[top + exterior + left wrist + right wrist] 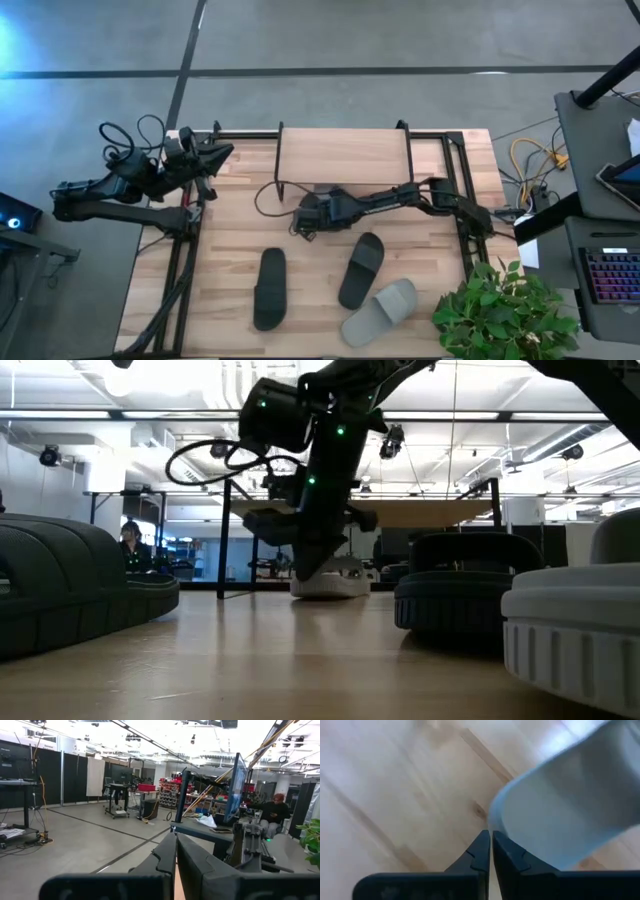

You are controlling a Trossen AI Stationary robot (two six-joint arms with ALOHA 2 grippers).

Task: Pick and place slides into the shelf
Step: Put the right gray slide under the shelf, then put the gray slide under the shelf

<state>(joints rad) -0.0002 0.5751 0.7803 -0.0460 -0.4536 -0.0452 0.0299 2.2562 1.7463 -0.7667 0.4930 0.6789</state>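
Note:
The shelf (pixel 345 155) stands at the table's far middle. A light grey slide (pixel 565 805) lies on the table by the shelf's near edge, and it also shows in the low view (pixel 335 585). My right gripper (pixel 488 840) is shut, low over the table, with its tips at this slide's rim; it also shows in the high view (pixel 308 216). Two black slides (pixel 270 288) (pixel 362 268) and another grey slide (pixel 380 312) lie flat on the table nearer the front. My left gripper (pixel 175 847) is shut and empty at the table's far left (pixel 215 155). My right gripper's shut fingertips (pixel 482 842) stand right at the grey slide's curved rim (pixel 495 822), slanting down toward the table. I cannot tell whether they touch it. The slide lies flat on the table.
A potted plant (pixel 505 310) stands at the table's near right corner. Black frame rails (pixel 185 260) run along both sides of the table. My right arm reaches in between the shelf and the three front slides. A keyboard (pixel 612 275) sits on a desk off to the right.

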